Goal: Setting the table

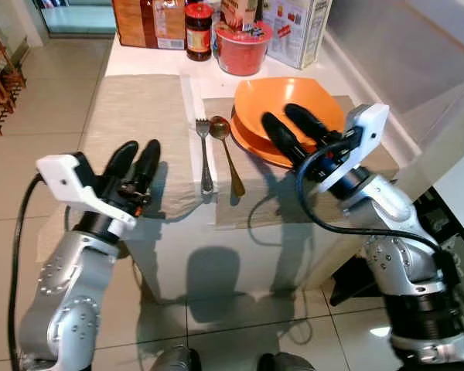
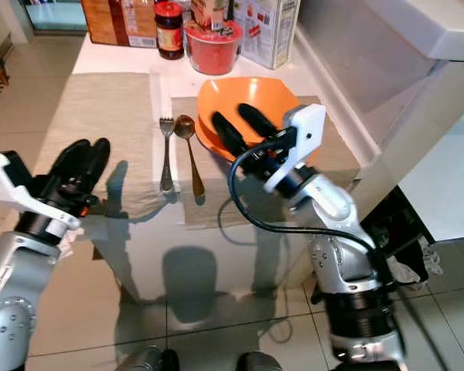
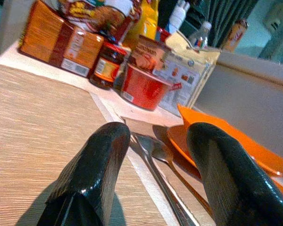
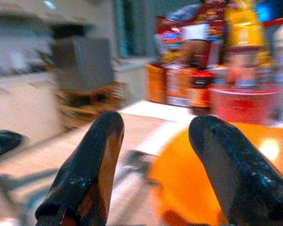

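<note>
A white table [image 1: 216, 255] stood before the robot, carrying two beige placemats side by side. The left placemat [image 1: 135, 116] lay bare at ten o'clock from the table's centre; the right placemat [image 1: 286, 197] at two o'clock bore the setting. An orange bowl [image 1: 309, 97] sat on an orange plate [image 1: 255, 147] on the right placemat. Cereal boxes [image 1: 143, 23], a red cup [image 1: 243, 50] and a dark jar [image 1: 199, 31] were crowded along the far edge at twelve o'clock.

The right gripper [image 1: 296, 127] hovered over the bowl's near rim, its fingers spread apart and holding nothing. The left gripper [image 1: 134, 164] hung above the near edge of the left placemat at eight o'clock, its fingers parted a little and empty.

A fork [image 1: 205, 154] and a spoon [image 1: 228, 151] lay just beside each other at nine o'clock from the plate, the fork over the gap between the mats and the spoon on the right mat, handles toward the robot.
</note>
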Robot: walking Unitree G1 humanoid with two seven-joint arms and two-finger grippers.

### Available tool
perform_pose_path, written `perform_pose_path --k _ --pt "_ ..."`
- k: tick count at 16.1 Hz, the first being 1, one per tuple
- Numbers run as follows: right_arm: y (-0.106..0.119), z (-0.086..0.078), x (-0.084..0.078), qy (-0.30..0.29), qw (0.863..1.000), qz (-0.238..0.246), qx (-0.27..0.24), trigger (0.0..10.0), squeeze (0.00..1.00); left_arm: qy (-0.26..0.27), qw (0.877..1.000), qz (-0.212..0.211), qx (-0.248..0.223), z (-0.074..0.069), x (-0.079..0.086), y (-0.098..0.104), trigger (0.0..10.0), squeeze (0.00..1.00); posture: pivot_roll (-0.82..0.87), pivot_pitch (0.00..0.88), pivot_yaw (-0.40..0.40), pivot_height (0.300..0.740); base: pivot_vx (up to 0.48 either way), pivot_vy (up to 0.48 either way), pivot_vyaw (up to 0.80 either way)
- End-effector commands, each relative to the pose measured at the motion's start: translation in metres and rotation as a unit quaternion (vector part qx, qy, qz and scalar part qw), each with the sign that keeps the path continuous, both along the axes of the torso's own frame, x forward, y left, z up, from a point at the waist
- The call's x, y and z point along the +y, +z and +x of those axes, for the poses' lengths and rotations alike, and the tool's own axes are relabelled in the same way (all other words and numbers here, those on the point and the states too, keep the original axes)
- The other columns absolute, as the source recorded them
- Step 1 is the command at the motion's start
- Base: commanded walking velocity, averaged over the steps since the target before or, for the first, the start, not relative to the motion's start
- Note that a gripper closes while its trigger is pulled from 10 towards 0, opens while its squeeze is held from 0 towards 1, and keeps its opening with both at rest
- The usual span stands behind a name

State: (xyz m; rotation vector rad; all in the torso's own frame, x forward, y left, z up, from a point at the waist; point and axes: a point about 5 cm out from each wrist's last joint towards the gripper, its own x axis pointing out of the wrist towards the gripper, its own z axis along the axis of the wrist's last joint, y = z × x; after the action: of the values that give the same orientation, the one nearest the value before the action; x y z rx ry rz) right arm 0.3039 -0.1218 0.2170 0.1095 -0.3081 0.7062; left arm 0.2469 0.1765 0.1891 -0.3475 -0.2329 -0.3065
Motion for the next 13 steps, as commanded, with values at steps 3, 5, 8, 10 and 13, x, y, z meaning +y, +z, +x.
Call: perform_pose_path --k 3,5,8,10,13 --pt "0.019 0.001 0.008 -0.006 0.984 -0.143 -0.106 10.0 0.0 -0.002 1.0 0.024 0.006 0.0 -0.009 -0.007 10.0 0.0 -0.06 0.105 -0.033 0.74 0.0 0.0 0.0" --pt "0.02 0.002 0.018 0.029 0.948 -0.282 -0.148 10.0 0.0 -0.009 0.999 0.031 0.005 0.001 -0.013 -0.007 10.0 0.0 -0.06 0.107 -0.032 0.74 0.0 0.0 0.0" --pt "0.019 0.02 0.004 0.013 0.88 -0.456 -0.133 10.0 0.0 -0.019 0.999 0.034 0.005 -0.002 -0.017 -0.008 10.0 0.0 -0.06 0.112 -0.038 0.74 0.0 0.0 0.0" --pt "0.029 0.032 -0.005 -0.043 0.866 -0.479 -0.138 10.0 0.0 -0.018 0.999 0.034 0.005 -0.004 -0.018 -0.009 10.0 0.0 -0.05 0.116 -0.042 0.74 0.0 0.0 0.0" --pt "0.022 0.04 0.002 -0.053 0.858 -0.496 -0.124 9.6 0.0 -0.018 0.999 0.035 0.005 -0.006 -0.019 -0.01 10.0 0.0 -0.05 0.118 -0.042 0.74 0.0 0.0 0.0"
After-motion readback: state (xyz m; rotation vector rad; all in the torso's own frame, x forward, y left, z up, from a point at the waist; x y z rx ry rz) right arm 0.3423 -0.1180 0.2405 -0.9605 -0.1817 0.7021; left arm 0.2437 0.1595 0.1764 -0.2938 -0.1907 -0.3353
